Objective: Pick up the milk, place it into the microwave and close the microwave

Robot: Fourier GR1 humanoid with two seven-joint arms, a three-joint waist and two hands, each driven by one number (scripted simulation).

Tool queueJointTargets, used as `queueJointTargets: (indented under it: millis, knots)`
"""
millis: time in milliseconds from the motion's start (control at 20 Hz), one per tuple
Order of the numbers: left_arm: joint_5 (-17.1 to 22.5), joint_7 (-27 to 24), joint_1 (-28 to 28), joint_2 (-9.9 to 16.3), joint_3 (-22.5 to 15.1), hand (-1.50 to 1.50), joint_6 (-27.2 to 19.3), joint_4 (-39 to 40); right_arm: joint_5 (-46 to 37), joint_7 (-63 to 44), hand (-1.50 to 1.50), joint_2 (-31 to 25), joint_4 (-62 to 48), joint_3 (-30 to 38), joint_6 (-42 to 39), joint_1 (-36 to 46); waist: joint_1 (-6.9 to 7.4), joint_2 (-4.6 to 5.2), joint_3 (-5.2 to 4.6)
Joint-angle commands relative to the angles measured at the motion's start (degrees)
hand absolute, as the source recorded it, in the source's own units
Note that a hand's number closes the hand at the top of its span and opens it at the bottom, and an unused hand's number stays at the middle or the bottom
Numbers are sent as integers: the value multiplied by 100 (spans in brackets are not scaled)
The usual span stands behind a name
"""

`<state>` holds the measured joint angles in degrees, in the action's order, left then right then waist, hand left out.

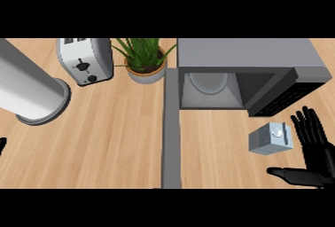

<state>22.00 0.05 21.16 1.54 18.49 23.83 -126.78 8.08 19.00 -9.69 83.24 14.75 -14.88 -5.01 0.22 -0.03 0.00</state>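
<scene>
Looking steeply down from the head view, we see a pale wooden tabletop (111, 142) with a grey strip running from the microwave's left edge down to the lower edge of the view. Our right hand (314, 153) shows at the lower right, palm open, its fingers (307, 124) straight and spread, pointing away from us, with the thumb stretched out to the left. It holds nothing. Just to the left of those fingers stands the milk (270, 138), a small grey-white carton with a round cap on its top face; we cannot tell whether the hand touches it, but it sits very close beside the palm.

Behind the milk, at the upper right, is the microwave (248, 53), a grey box with its cavity open toward us. A pale round turntable plate (208, 83) shows inside. The microwave's door is swung open toward us at the left, seen edge-on as the grey strip, and the lower corner of the dark control panel at the right ends near the milk.

At the far left edge, only a dark tip of our left hand (2, 144) shows; we cannot tell how it is shaped.

Along the back of the tabletop, left of the microwave, stands a potted plant (145, 60) with long green leaves, and left of that a silver toaster (85, 60). A large grey cylinder (29, 91) lies tilted across the upper left corner.
</scene>
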Motion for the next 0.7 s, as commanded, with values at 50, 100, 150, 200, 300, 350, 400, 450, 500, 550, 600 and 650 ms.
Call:
queueJointTargets:
  millis: [50,100,150,200,300,350,400,450,500,550,600,650]
  knots:
    - [-82,-105,246,-147,-206,-150,142,-9,-476,708,-150,-61,-768,-123,-49,280,14,1,1]
    - [487,108,171,124,302,-150,229,-40,-331,908,-150,-408,-1413,197,-221,710,39,5,3]
    - [193,88,-133,23,200,-150,138,156,-470,652,-150,4,-816,-104,123,430,-3,1,0]
    - [227,226,236,-122,56,-150,144,-360,-382,1201,-150,-205,-1587,119,-115,769,27,3,3]
    - [346,619,-194,-11,95,-150,-183,-419,-570,1285,-150,74,-1437,-86,129,563,0,2,2]
    - [-51,-297,106,-146,22,-150,352,247,-509,913,-150,-20,-1183,-89,111,550,0,-1,-1]
    - [-262,169,-286,-148,-203,-150,-181,15,-336,1357,-150,-174,-1718,138,-178,539,-11,4,2]
    - [189,276,174,-146,146,-150,155,-345,-442,1180,-150,-244,-1821,126,4,898,15,1,1]
    - [186,183,434,-150,28,-150,133,-509,-659,1622,-150,-101,-2026,54,116,603,23,0,2]
    - [-282,-142,289,-151,-421,-150,-152,-206,-723,1614,-150,-311,-2495,177,179,1011,26,6,3]
    - [334,324,60,18,178,-150,55,-266,-622,1614,-150,-341,-2559,307,253,1062,19,5,3]
    - [-183,-1,-109,-150,-99,-150,-33,69,-852,1541,-150,-339,-2807,275,569,1286,23,13,3]
